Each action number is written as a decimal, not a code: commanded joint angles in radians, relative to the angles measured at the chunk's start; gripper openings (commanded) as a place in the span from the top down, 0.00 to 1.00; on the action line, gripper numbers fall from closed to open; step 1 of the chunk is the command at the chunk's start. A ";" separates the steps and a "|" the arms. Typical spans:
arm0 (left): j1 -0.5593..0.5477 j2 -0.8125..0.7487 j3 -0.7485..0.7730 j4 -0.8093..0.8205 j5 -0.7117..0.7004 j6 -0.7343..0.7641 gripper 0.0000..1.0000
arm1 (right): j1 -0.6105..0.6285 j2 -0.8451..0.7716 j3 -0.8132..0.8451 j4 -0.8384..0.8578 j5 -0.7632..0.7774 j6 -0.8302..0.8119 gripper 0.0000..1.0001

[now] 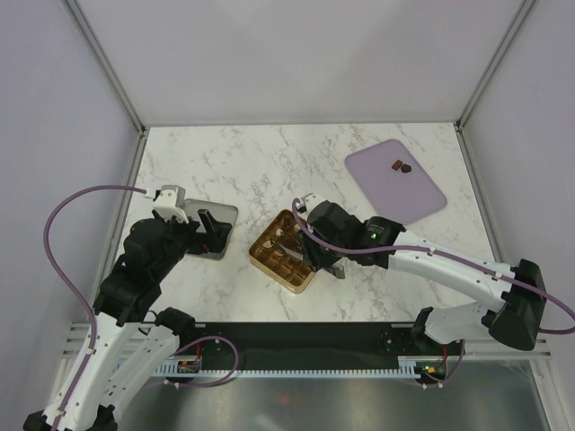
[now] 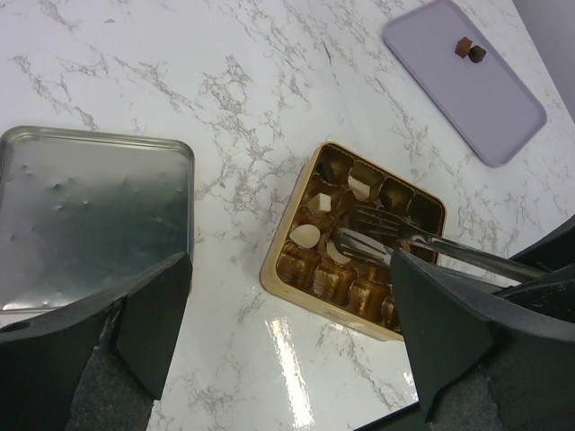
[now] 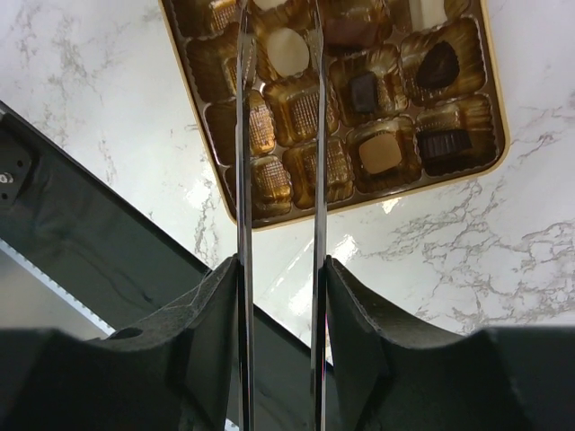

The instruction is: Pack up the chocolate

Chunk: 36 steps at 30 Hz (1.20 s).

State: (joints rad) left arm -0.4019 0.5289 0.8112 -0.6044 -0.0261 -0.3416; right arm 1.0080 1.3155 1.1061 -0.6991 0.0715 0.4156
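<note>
The gold gridded tray (image 1: 289, 284) lies mid-table and holds several chocolates: a cream one (image 3: 286, 51), dark ones (image 3: 363, 92) and a tan one (image 3: 380, 153). Two more chocolates (image 1: 402, 166) lie on the purple mat (image 1: 422, 193); they also show in the left wrist view (image 2: 471, 49). My right gripper (image 3: 280, 269) is shut on metal tongs (image 3: 243, 180), whose arms reach over the tray's cells (image 2: 359, 238); I see no piece between the tips. My left gripper (image 1: 208, 232) is open and empty, high over the silver lid.
A silver tin lid (image 1: 220, 215) lies inside-up left of the tray, also in the left wrist view (image 2: 90, 206). The purple mat sits at the back right. A black rail (image 1: 296, 337) runs along the table's near edge. Grey walls enclose the table.
</note>
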 commanded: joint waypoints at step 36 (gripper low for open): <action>-0.005 -0.003 -0.007 0.012 -0.008 0.007 0.00 | -0.897 0.189 0.161 0.134 0.099 -0.101 0.51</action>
State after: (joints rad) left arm -0.4015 0.5259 0.8112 -0.6044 -0.0254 -0.3416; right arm 0.1322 1.4933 1.2751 -0.6445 0.1898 0.3077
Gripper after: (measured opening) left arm 0.993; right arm 0.489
